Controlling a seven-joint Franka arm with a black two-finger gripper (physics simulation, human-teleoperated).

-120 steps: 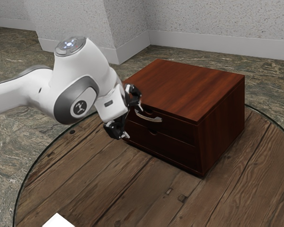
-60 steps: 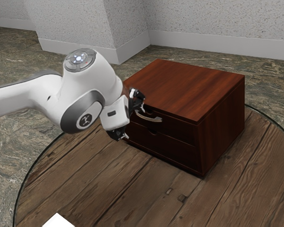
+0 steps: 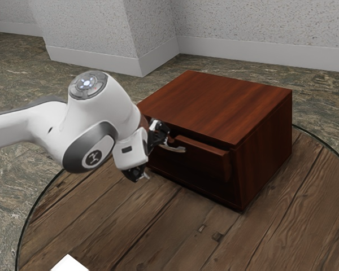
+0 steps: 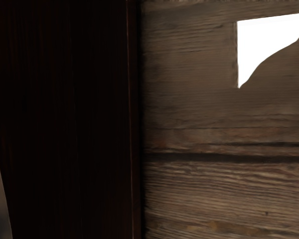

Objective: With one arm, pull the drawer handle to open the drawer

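- The upper drawer [image 3: 206, 159] stands partly out of the cabinet [image 3: 226, 107]. Its front sits proud of the cabinet's front face, and the lower drawer [image 3: 195, 178] beneath it lies flush.
- The pincer [image 3: 160, 137] is at the handle [image 3: 175, 147], on the end farther from the cabinet's side wall; that end is hidden behind it.
- I cannot tell whether the pincer is clamped on the handle or merely set against it.
- The handle's long axis runs level along the cabinet's front. I judge the pull must therefore go square away from that front, out over the counter [image 3: 158, 226].
- The one arm reaches in from the side away from the cabinet's side wall.
- The exterior view gives the gap opened at the cabinet's front.
- The wrist view gives instead a dark wood face [image 4: 65, 124] close up. It also shows counter planks [image 4: 214, 174] and a white flat thing [image 4: 264, 45] well apart from the cabinet.
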